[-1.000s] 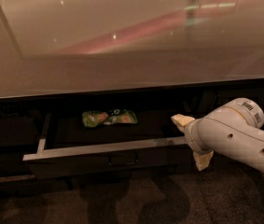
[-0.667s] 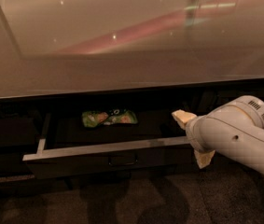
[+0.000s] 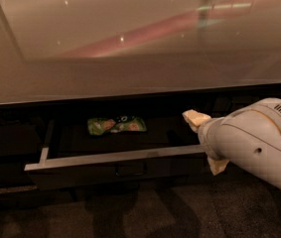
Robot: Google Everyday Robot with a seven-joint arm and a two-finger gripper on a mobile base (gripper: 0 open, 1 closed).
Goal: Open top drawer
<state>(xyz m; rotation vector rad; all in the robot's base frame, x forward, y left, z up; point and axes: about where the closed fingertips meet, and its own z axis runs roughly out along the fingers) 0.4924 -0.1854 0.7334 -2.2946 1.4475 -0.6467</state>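
**Top drawer looks open already, claw parked on its right end**

Heads up on where you're at. The top drawer is sticking well out from under the countertop. You can see its pale rim running across the front and up the left side, with the dark inside exposed. I'd call the job basically done, or close to it.

Your gripper sits at the right end of the drawer front, not at the small handle in the middle. The jaws are spread wide. The upper fingertip reaches over the rim toward the inside and the lower fingertip hangs down in front. My guess is it's straddling the front panel, so the edge itself works as the thing to pull on. It isn't clamped on anything that I can see.

There's a green packet lying flat toward the back of the drawer, well apart from the claw, so it shouldn't get in your way.

Stuff you can't make out:
- The arm covers the right corner of the drawer, so there's no telling whether either fingertip actually touches the panel.
- Everything below the drawer is near black, so the lower fronts blur into the floor.
- The drawer's right side wall is hidden too.
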